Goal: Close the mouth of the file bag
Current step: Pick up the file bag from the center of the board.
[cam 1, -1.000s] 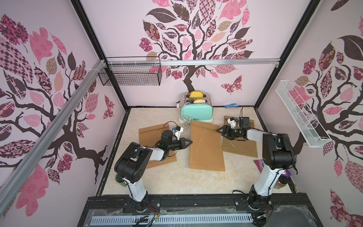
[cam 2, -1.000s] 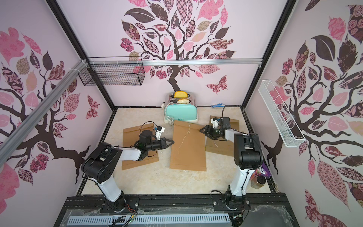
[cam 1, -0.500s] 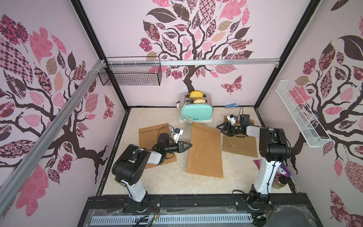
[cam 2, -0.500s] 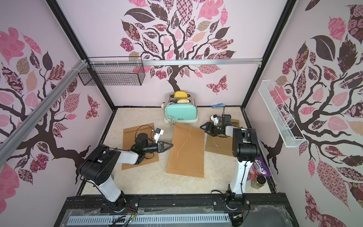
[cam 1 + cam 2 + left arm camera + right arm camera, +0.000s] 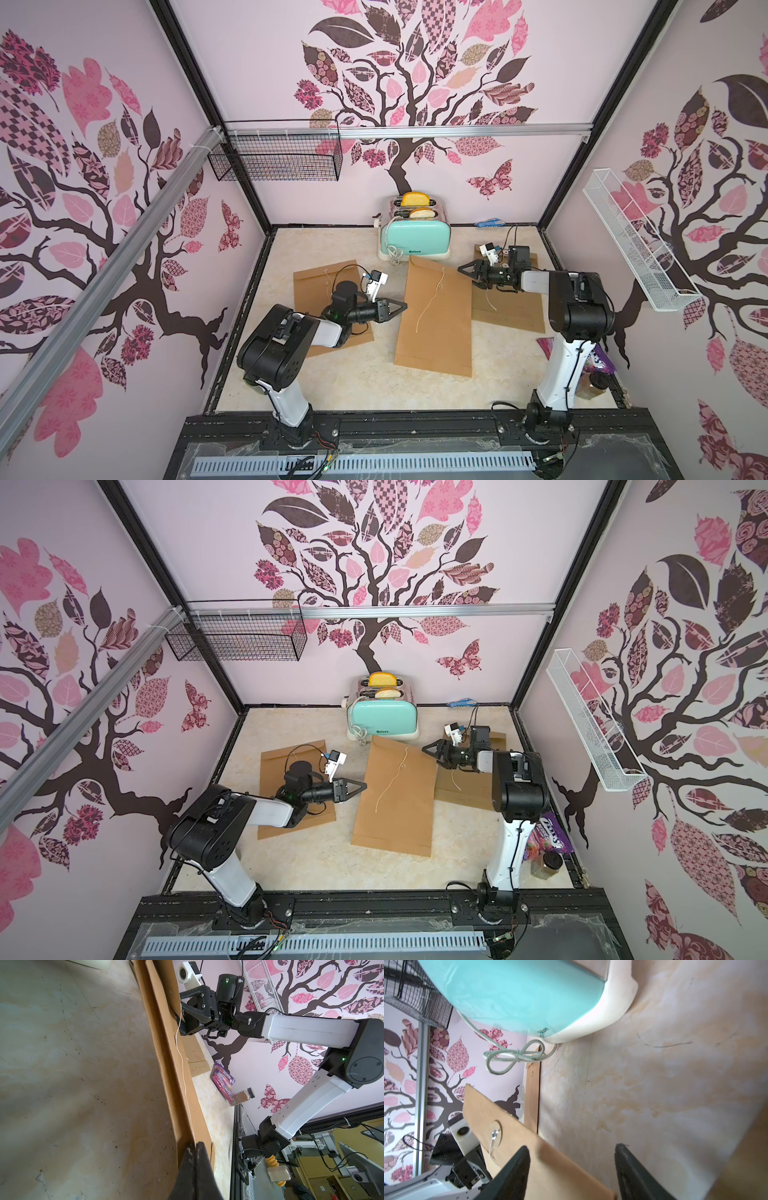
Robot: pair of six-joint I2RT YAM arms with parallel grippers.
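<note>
Found a black wire basket (image 5: 276,160) hung on the wall above the back-left corner of the desk (image 5: 332,382). Saw a left file bag (image 5: 311,286) flat near the left edge, partly under the left arm.

Saw the left gripper (image 5: 404,307) low over the desk, fingers (image 5: 192,1159) pressed together, with the tips against the left long edge of the middle file bag (image 5: 440,332). Could not tell of any paper caught between them.

Found that middle file bag at the desk's centre, slightly askew, with its far end just in front of a mint toaster (image 5: 415,240) at the back edge. Noted two bread slices in the toaster's slots. Noted the white string (image 5: 432,301) lying loose down the bag's face, fixed at a round clasp (image 5: 495,1132) near the far end. Saw the bag's far right corner raised off the desk.

Saw the right gripper (image 5: 465,276) spread, with that raised edge in the gap between the jaws, not clamped. Found a right file bag (image 5: 515,311) flat under the right arm near the right edge, right beside the middle one.

Noted a candy pouch (image 5: 544,837) and a brown jar (image 5: 548,864) at the front-right corner, and a white wire tray (image 5: 636,245) on the right wall.
</note>
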